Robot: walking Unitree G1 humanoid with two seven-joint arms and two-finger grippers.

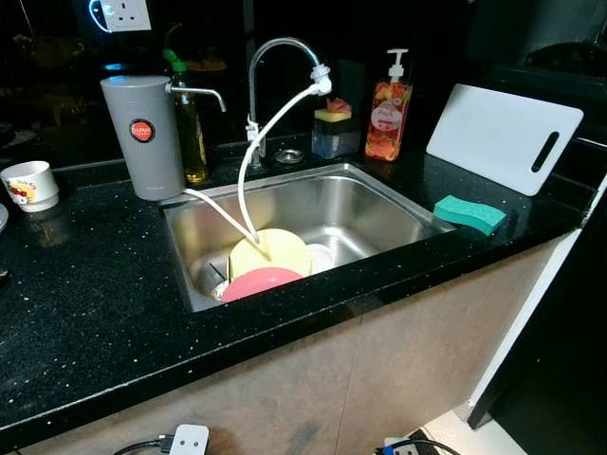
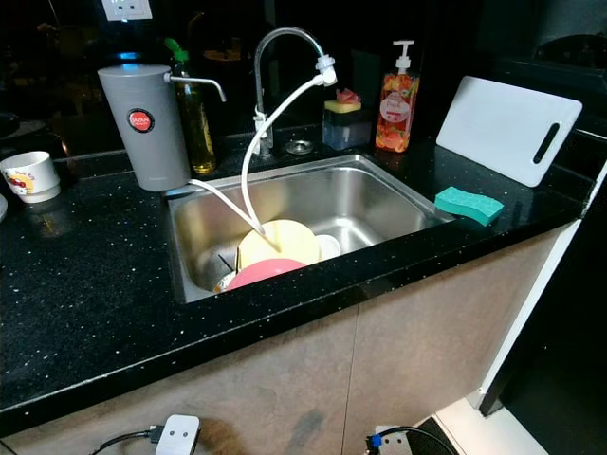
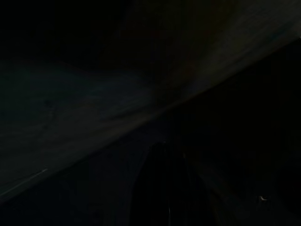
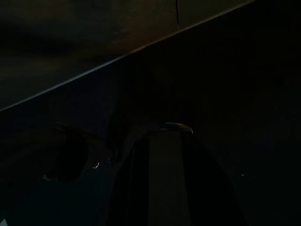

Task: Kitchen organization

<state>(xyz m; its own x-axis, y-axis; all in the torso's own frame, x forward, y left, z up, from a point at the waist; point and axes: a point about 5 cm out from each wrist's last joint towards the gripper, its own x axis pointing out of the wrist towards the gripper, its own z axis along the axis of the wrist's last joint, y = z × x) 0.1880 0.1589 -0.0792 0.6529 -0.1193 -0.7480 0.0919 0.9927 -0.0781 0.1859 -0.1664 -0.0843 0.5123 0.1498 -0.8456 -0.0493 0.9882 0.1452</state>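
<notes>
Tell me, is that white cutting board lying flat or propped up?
Propped up. The white cutting board stands tilted on the black counter, its top edge leaning back against the dark wall.

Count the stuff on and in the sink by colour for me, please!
Yellow: 1, plate
Pink: 1, plate
Green: 2, sponge, bottle
White: 3, cutting board, cup, dish
Grey: 1, water filter
Orange: 1, soap bottle
Total: at least 9

The countertop [image 1: 85,284] is showing black with fine white speckles. The sink [image 1: 370,204] is showing bare silver steel, holding a pale yellow plate [image 1: 270,252] and a pink-red plate [image 1: 261,281]. The sponge [image 1: 469,213] is showing teal green, the cutting board [image 1: 503,133] white, the canister [image 1: 142,133] grey with a red round badge.
</notes>
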